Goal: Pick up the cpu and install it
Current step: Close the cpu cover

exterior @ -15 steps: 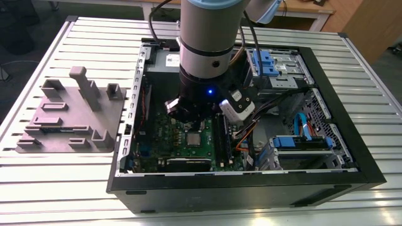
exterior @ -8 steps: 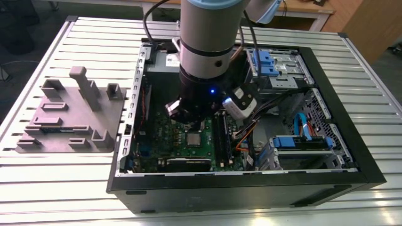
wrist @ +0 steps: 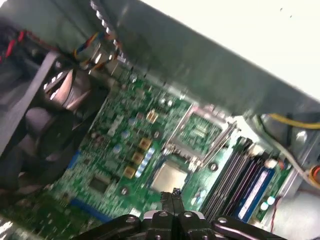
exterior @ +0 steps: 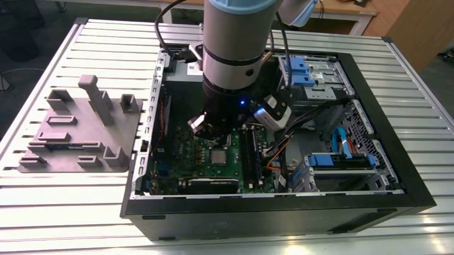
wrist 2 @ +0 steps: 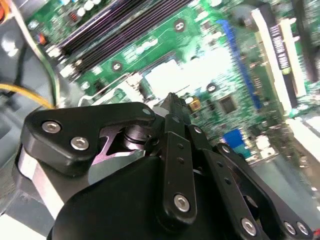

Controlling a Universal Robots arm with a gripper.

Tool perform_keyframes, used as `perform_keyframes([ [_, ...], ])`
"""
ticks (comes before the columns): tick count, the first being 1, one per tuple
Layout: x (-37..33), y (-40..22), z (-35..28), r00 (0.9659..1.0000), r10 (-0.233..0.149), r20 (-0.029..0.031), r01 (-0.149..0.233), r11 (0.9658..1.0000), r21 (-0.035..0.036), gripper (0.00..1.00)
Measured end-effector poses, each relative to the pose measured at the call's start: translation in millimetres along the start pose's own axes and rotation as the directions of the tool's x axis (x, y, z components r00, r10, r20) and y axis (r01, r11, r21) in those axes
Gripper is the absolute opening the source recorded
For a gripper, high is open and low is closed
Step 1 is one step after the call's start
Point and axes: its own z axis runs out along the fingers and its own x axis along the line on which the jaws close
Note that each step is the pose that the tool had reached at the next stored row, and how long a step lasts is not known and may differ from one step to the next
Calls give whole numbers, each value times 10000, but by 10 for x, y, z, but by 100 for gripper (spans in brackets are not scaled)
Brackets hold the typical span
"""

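The cpu is a small silver square lying flat on the green motherboard inside the open computer case. In the first wrist view the cpu sits beside the raised metal socket frame and its lever. In the second wrist view it is a bright patch. My gripper hangs just above the board, close over the cpu. Its black fingers are pressed together with nothing between them, tips near the cpu's edge.
Long black memory slots run next to the cpu. A black fan and coloured cables crowd the board. Blue drive bays fill the case on the exterior view's right. A grey fixture plate lies on the table outside the case.
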Motion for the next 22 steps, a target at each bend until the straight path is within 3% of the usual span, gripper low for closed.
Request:
perform_keyframes([
  [2,0,0,0,9998,-34,174,40,9994,-335,10],
  [3,0,0,5,9997,-86,223,95,9990,-430,10],
  [8,0,-1,42,9951,-967,200,975,9943,-442,10],
  [13,0,-3,78,9823,-1866,174,1873,9813,-451,10],
  [14,0,-4,81,9797,-1998,185,2005,9786,-473,10],
  [16,-28,-19,86,9782,-2054,321,2071,9762,-639,10],
  [17,-57,-34,89,9780,-2053,358,2074,9758,-699,10],
  [19,-131,-73,99,9780,-2053,376,2076,9752,-771,10],
  [22,-254,-134,117,9781,-2052,356,2075,9747,-836,10],
])
